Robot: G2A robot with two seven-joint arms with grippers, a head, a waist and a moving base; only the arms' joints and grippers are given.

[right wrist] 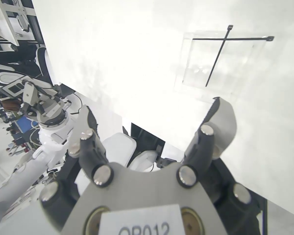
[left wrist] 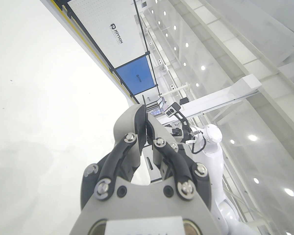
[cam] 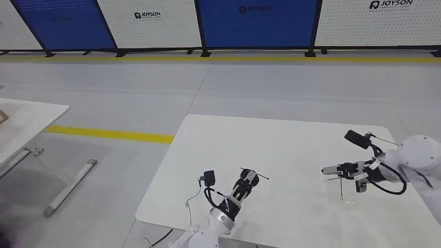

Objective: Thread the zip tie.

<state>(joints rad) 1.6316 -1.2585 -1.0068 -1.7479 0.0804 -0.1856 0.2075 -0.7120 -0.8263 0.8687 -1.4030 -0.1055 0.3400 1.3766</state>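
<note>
Black and thin, a zip tie [cam: 262, 175] sticks out from the left end effector [left wrist: 145, 114], whose fingers are pressed together on it above the white table [cam: 275, 145], near its front edge. The right end effector [right wrist: 153, 105] hangs with its fingers spread wide and nothing between them, near a clear plastic tray [right wrist: 240, 69] on the table's right side. In the tray a second zip tie [right wrist: 247, 39] and a third zip tie [right wrist: 214, 62] lie crossed.
</note>
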